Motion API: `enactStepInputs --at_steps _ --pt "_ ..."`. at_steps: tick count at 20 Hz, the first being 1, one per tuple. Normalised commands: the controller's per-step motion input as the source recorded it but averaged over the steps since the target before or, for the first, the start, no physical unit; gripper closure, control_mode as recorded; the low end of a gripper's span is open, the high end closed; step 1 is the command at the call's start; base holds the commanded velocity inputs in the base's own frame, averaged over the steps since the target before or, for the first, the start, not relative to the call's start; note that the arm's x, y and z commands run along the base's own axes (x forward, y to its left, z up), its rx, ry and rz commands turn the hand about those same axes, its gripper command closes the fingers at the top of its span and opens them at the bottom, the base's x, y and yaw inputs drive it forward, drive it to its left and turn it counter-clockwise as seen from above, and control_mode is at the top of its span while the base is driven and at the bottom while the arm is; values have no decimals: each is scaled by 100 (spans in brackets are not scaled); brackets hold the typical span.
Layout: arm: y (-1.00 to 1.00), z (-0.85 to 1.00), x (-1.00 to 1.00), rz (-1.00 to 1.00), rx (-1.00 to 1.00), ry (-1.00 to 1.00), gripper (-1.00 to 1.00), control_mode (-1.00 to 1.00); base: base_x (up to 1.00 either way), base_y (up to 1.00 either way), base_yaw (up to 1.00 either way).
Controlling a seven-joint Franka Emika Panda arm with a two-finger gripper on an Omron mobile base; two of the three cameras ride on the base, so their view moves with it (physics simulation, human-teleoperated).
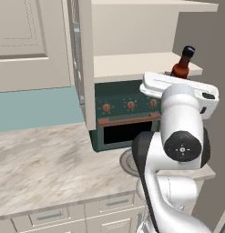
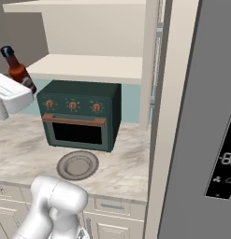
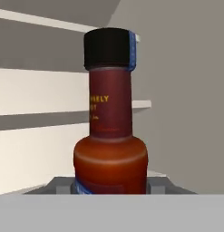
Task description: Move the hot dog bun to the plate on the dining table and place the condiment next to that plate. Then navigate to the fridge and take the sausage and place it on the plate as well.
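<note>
The condiment is a dark red sauce bottle [image 3: 111, 127] with a black cap. It stands upright in my gripper [image 3: 111, 188], whose jaws are shut on its lower body. The base views show the bottle [image 1: 183, 63] [image 2: 16, 67] held up in the air in front of the lower shelf, above my white hand. A round grey plate [image 2: 78, 165] [image 1: 126, 162] lies on the marble counter in front of the green toaster oven, well below the bottle. The grey fridge door [image 2: 201, 116] fills the right side. The hot dog bun, sausage and dining table are out of view.
A dark green toaster oven [image 2: 82, 114] [image 1: 125, 113] stands on the marble counter [image 1: 45, 159] under cream open shelves [image 2: 89, 65]. A tall cream panel [image 2: 154, 70] separates the counter from the fridge. Upper cabinets [image 1: 27, 41] hang at the left.
</note>
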Motion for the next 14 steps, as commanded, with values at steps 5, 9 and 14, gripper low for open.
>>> enactStepInputs --at_steps 5,9,14 --pt "-36 0 -97 -19 13 8 100 -100 0 0 0" --pt "-17 -24 -87 -14 5 1 100 -100 0 0 0" --pt "0 0 0 0 0 0 100 100 -35 35 -1"
